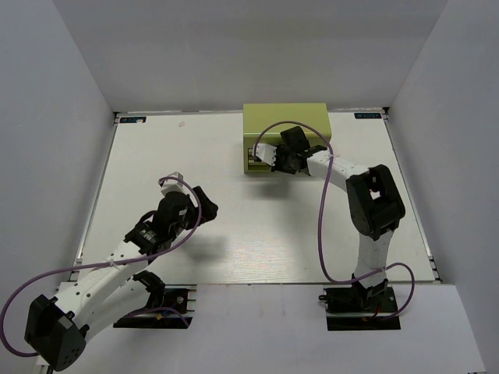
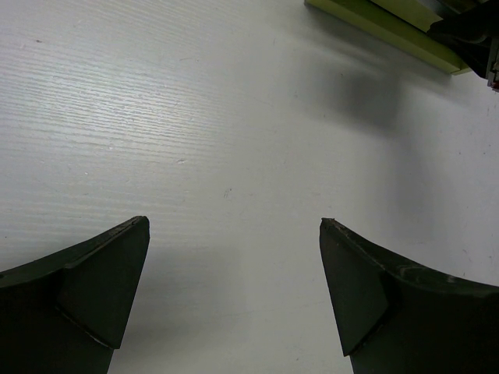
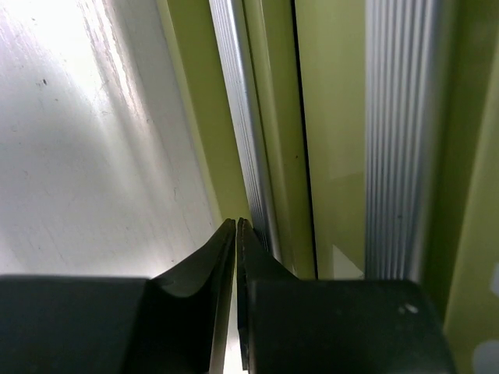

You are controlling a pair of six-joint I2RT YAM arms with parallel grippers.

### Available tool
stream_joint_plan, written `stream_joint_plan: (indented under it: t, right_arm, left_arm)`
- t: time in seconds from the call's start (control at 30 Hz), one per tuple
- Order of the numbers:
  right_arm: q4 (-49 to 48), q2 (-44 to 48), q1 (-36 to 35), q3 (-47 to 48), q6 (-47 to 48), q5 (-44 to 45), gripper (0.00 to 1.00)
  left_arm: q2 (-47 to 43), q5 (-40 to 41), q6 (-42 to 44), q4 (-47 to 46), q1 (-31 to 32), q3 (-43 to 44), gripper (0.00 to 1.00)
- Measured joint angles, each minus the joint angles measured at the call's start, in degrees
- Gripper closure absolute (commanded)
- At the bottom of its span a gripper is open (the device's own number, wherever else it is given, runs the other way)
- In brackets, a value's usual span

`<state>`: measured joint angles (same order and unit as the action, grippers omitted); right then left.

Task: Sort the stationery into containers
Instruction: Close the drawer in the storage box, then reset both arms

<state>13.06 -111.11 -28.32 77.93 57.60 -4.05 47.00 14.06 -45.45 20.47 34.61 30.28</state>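
1. My right gripper point(image 3: 236, 227) is pinched almost shut on nothing. Its tips are right up against the tool chest point(image 3: 335, 117), beside a ribbed drawer rail point(image 3: 243, 117).
2. No pens show anywhere.
3. My left gripper point(image 2: 234, 226) is spread wide and empty. Bare table point(image 2: 195, 117) lies ahead of it, and the chest is well ahead to its right.

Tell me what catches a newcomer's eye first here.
The olive-green tool chest at the far edge of the table, right of centre, stands out. The right gripper, pinched shut, sits at its ribbed front; the left gripper hangs wide open above the table's left half.
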Motion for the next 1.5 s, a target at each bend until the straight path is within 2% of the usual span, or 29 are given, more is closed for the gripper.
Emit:
stream_joint_plan:
  t: [0.13,0.23,0.37,0.4,0.47,0.5,0.57,0.73,0.97,1.23,1.5]
  right_arm:
    - [0.17,0.00,0.02,-0.02,-0.04,-0.44,0.88]
    - [0.72,0.42,0.39,-0.24,0.31,-3.89,0.80]
    - [4.87,5.11,0.90,-2.82,-0.28,-11.82,0.65]
    - [6.34,6.62,0.96,-3.19,-0.83,-13.86,0.52]
    - [8.02,9.70,0.98,-3.56,-3.23,-17.59,0.38]
    - [8.48,11.13,1.01,-3.56,-4.74,-19.26,0.25]
    - [9.22,13.64,1.09,-3.56,-8.50,-22.16,0.10]
    - [8.72,17.86,1.70,-3.56,-21.07,-24.06,0.10]
    - [4.90,21.33,2.58,-4.72,-36.26,-15.82,0.10]
    - [-0.63,29.03,3.63,-12.63,-41.99,-8.04,0.10]
    - [-3.08,30.29,4.33,-15.58,-43.98,-5.49,0.10]
  left_arm:
    - [0.04,0.00,0.00,0.00,0.00,0.00,0.00]
    - [0.35,0.00,0.20,-0.07,0.00,0.11,0.00]
    - [0.46,-0.17,0.46,-0.46,0.00,0.11,0.00]
    - [0.46,-0.24,0.48,-0.72,0.00,0.11,0.00]
    - [0.46,-0.55,0.70,-1.27,0.00,0.11,0.00]
    - [0.46,-0.74,0.94,-1.53,0.00,0.11,0.00]
    - [0.59,-1.09,1.29,-1.81,0.00,0.28,0.00]
    - [2.08,-2.12,2.40,-3.37,0.00,1.25,0.00]
    - [4.76,-4.09,4.09,-5.31,0.00,3.45,0.00]
    - [5.20,-5.88,5.25,-7.87,0.02,4.07,0.00]
    - [5.18,-7.32,6.25,-10.40,0.24,4.07,0.00]
